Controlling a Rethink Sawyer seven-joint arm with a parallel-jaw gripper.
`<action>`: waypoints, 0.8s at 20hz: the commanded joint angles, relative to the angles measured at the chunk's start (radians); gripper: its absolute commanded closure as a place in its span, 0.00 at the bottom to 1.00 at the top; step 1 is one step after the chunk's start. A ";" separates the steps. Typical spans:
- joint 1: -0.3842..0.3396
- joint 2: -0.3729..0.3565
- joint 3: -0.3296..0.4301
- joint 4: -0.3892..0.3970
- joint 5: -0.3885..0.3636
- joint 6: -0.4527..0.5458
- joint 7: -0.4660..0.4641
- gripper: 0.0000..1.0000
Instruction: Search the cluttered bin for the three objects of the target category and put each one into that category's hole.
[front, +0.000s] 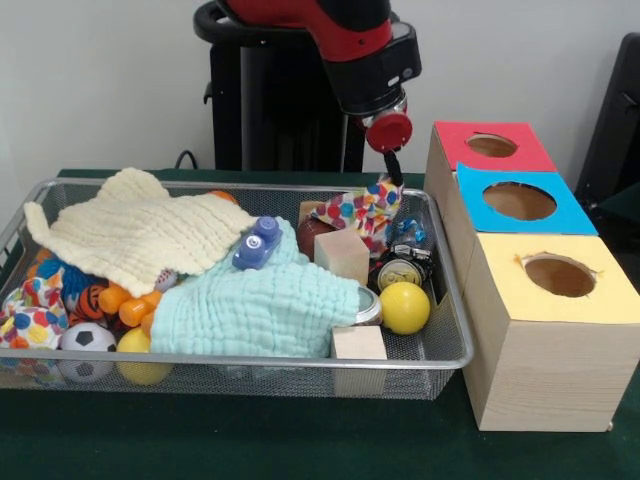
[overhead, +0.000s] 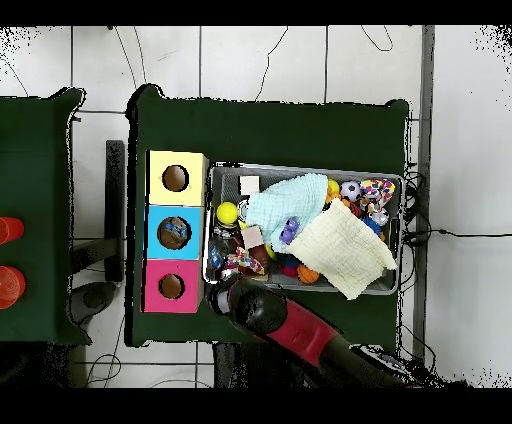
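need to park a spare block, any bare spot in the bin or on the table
The bin is crowded; only bare mesh around the yellow ball. Freer: the green table in front of the bin, and in the overhead view the strip beyond it.

Even, fairly bright indoor light, soft and diffuse, source not visible, faint shadows beneath the wire bin (front: 440, 300) at lower centre, small highlight on the yellow ball (front: 405, 307), green tablecloth (front: 250, 440) dark along the bottom, mild softness throughout.
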 joint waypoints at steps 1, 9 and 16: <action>0.043 -0.157 -0.071 -0.033 0.102 0.238 0.183 1.00; 0.105 -0.325 -0.288 -0.189 -0.029 0.618 0.169 1.00; 0.060 -0.368 -0.382 -0.302 -0.215 0.790 0.054 1.00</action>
